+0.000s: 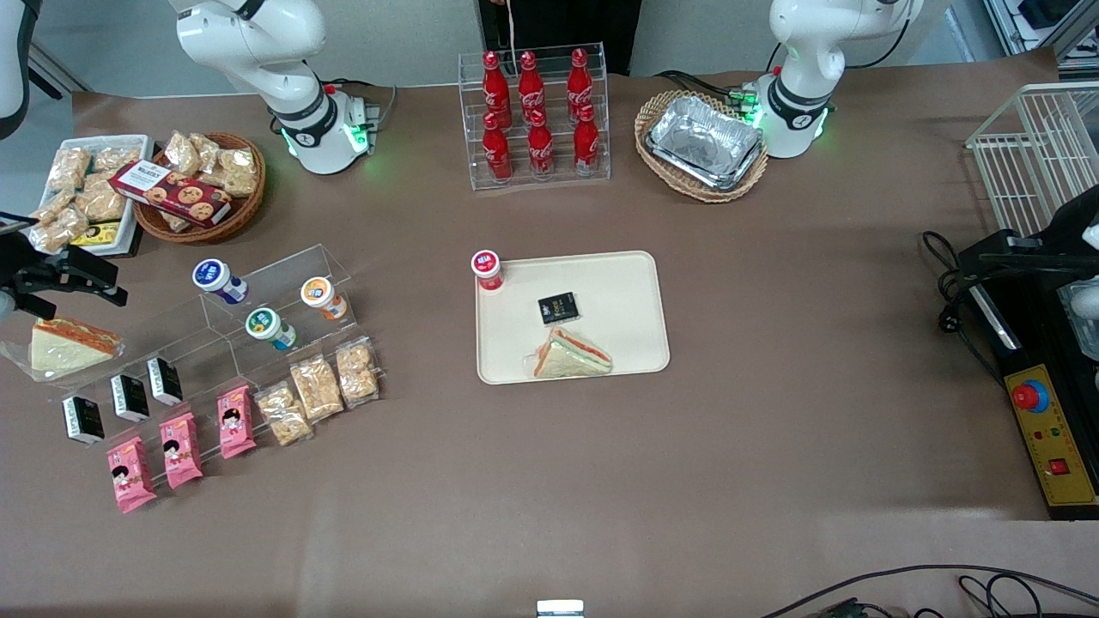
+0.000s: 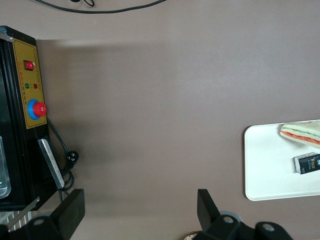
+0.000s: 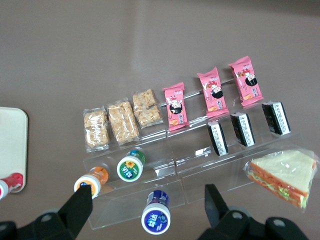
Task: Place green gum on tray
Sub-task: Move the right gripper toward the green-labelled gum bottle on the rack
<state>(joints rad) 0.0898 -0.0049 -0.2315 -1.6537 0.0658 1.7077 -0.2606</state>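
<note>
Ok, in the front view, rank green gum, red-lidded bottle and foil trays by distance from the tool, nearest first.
The tool is open, at the working arm's table end.
1. green gum, on the clear stand.
2. red-lidded bottle, at the tray corner.
3. foil trays, in the wicker basket.

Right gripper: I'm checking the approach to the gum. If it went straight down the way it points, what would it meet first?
Probably the clear display stand, between the open gripper fingers; the green gum lies slightly off that line. Depth is unclear.

Even overhead light, soft shadows, frames sharp, mild foil glare.
</note>
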